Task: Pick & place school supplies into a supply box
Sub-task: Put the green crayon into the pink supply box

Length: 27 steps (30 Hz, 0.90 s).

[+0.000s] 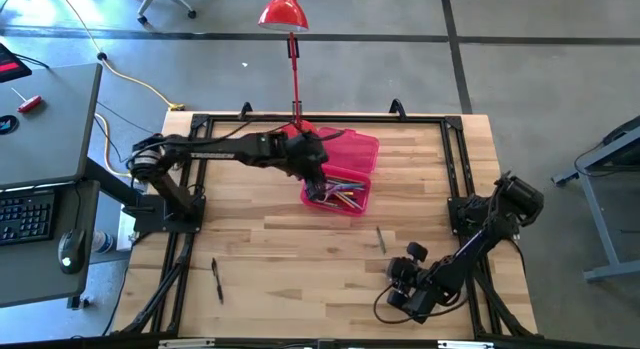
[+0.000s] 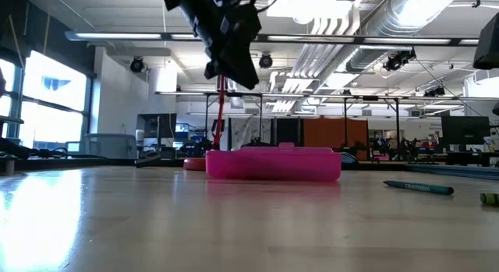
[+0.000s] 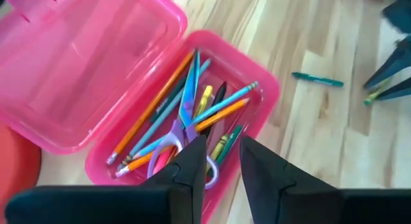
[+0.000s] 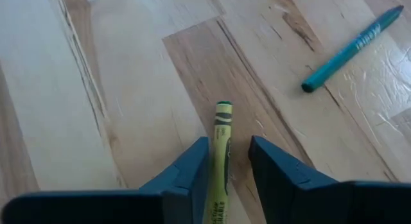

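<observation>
My right wrist view shows a yellow-green crayon [image 4: 221, 161] lying between the narrowly parted fingers of the right gripper [image 4: 229, 161], with a teal marker [image 4: 350, 50] well ahead. The left gripper [image 3: 223, 161], fingers slightly apart and empty, hangs over the open pink supply box [image 3: 268, 95], which holds pencils and purple scissors [image 3: 186, 112].

Pretty bright overall, lit mostly by the ceiling strip lights [image 2: 312, 40] in the low view. The window [image 2: 51, 100] on that side blows out, leaving a white glare patch on the table [image 2: 47, 206]. Wrist shots look soft, with blurry near fingers.
</observation>
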Each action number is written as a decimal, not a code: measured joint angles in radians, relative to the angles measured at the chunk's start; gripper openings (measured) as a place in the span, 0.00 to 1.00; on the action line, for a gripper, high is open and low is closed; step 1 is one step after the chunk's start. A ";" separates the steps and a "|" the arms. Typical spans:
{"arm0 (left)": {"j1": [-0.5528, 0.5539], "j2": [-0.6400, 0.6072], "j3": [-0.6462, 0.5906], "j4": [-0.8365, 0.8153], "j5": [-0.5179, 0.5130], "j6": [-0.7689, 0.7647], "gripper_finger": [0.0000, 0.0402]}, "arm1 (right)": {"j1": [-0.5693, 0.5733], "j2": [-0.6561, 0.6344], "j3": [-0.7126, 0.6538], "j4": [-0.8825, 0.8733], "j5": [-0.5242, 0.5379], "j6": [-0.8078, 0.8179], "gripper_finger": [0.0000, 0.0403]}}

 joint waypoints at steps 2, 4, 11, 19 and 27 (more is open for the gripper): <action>0.000 -0.022 0.000 -0.003 0.000 -0.003 0.30 | 0.000 0.001 -0.001 -0.001 0.003 0.000 0.20; 0.000 -0.046 0.000 -0.008 0.003 -0.004 0.29 | 0.000 0.002 -0.002 -0.003 0.003 -0.006 0.13; 0.000 -0.127 0.000 -0.006 0.107 -0.038 0.29 | -0.012 -0.007 0.010 0.003 0.027 -0.082 0.06; 0.000 -0.223 0.000 0.012 0.119 -0.052 0.29 | -0.145 -0.137 0.067 0.018 0.315 -0.453 0.02; 0.000 -0.238 0.000 0.048 0.122 -0.052 0.29 | -0.501 -0.236 0.073 0.197 0.331 -0.943 0.01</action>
